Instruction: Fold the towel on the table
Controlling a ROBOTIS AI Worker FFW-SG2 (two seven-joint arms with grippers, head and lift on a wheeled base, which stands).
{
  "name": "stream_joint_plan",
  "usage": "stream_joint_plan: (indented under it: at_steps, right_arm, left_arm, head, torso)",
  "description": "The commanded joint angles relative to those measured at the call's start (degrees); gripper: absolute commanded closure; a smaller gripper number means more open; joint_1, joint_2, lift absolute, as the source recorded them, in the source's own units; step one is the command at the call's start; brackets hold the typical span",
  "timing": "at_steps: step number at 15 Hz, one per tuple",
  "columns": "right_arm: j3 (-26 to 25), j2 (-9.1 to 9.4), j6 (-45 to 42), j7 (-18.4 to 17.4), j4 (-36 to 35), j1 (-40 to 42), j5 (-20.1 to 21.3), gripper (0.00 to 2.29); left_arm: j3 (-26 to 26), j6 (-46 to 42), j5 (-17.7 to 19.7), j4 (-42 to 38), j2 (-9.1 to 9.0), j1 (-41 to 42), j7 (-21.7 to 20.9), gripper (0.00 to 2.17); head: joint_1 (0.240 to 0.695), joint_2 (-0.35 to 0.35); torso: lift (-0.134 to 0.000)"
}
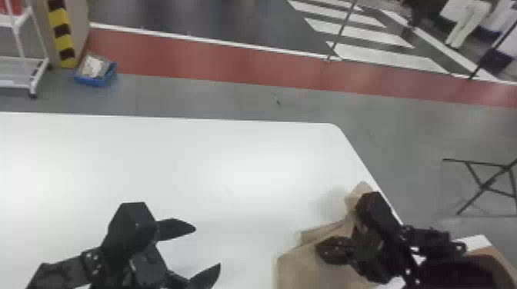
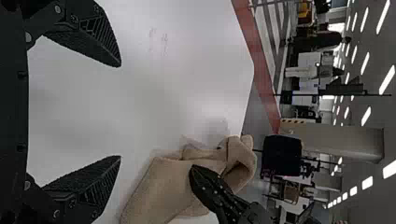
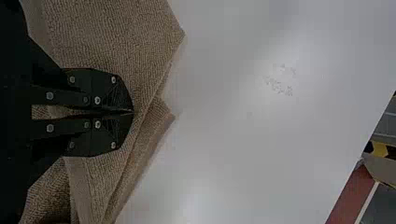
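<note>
We are holding our left gripper (image 1: pixel 207 247) over the near part of the worktop (image 1: pixel 230 165), well in from its right edge, and we are keeping its fingers (image 2: pixel 100 44) spread wide, with nothing between them. We are placing our right gripper (image 1: pixel 321 249) over the worktop's near right part, close to its right edge. There our fingers (image 3: pixel 112 91) are pressing together at the tips above the tan towel (image 1: pixel 307 265); whether they are pinching any cloth we cannot tell. The towel is lying bunched on the near right part of the worktop, its folded layers overlapping, one piece curling into an open loop near the worktop's right edge. We are seeing the pale surface of the worktop stretching on to its rounded far right corner. Past the worktop's right edge, a black folding frame (image 1: pixel 484 186) is standing on the grey floor (image 1: pixel 384 119). Beyond the worktop's far edge, toward the left, a blue tray (image 1: pixel 92 82) is sitting on the floor near a white rack (image 1: pixel 34 80) and a black-and-yellow striped post (image 1: pixel 63 36). Farther off behind the worktop, a red band (image 1: pixel 215 57) is crossing the floor, and white stripes (image 1: pixel 357 30) are running beyond that.
</note>
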Motion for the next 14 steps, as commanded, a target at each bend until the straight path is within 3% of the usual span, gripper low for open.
stream_joint_plan:
  at_steps: [1, 2, 4, 7, 9, 10, 11, 12, 13, 14]
  right_arm:
    - [0.3, -0.28, 1.5, 0.3, 0.6, -0.6, 0.0, 1.69]
    - [0.2, -0.28, 2.0, 0.3, 0.4, -0.7, -1.8, 1.69]
    - [-0.9, -0.19, 4.6, 0.3, 0.1, -1.4, -8.9, 2.08]
    - [-0.2, 0.95, 7.4, 0.3, -1.7, -2.9, -15.6, 2.08]
    - [1.9, 2.53, 9.9, 0.3, -2.3, -3.6, -16.2, 2.08]
    - [2.4, 2.44, 10.8, 0.3, -3.4, -3.7, -15.5, 1.75]
    - [2.0, 2.00, 14.0, 0.3, -4.8, -3.6, -15.1, 1.03]
    - [1.8, 1.48, 15.0, 0.3, -5.1, -3.1, -13.9, 0.48]
    - [1.9, 0.95, 15.9, 0.3, -6.4, -1.9, -11.4, 0.15]
    - [1.9, 0.69, 15.9, 0.3, -7.1, -0.8, -9.9, 0.12]
  left_arm:
    - [0.0, 0.0, 0.0, -0.1, -0.15, 0.2, 0.0, 0.21]
    - [0.1, 0.0, 0.0, -0.1, -0.15, 0.2, 0.0, 0.21]
    - [0.1, 0.0, -0.1, -0.1, -0.15, 0.3, 0.0, 0.21]
    - [0.3, 0.0, -0.1, -0.5, -0.15, 0.5, 0.0, 0.21]
    - [0.4, 0.2, -0.2, -1.2, -0.15, 0.9, -0.1, 0.21]
    - [0.4, 0.4, -0.4, -1.6, -0.15, 1.3, -0.1, 0.21]
    - [1.1, 0.4, -0.4, -2.2, -0.15, 1.8, -0.2, 0.21]
    - [1.3, 0.4, -0.4, -2.3, -0.15, 1.9, -0.2, 0.21]
    - [1.4, 0.2, -0.4, -2.3, -0.15, 2.0, -0.1, 0.21]
    - [1.3, 0.2, -0.4, -2.2, -0.15, 1.9, 0.0, 0.21]
  head:
    - [0.695, -0.350]
    - [0.695, -0.350]
    - [0.695, -0.350]
    - [0.695, -0.350]
    - [0.695, -0.350]
    - [0.695, -0.350]
    - [0.695, -0.350]
    - [0.695, -0.350]
    - [0.695, -0.350]
    - [0.695, -0.350]
  torso:
    - [-0.124]
    - [-0.124]
    - [-0.124]
    - [-0.124]
    - [-0.124]
    - [-0.124]
    - [-0.124]
    - [-0.124]
    - [-0.124]
    - [-0.124]
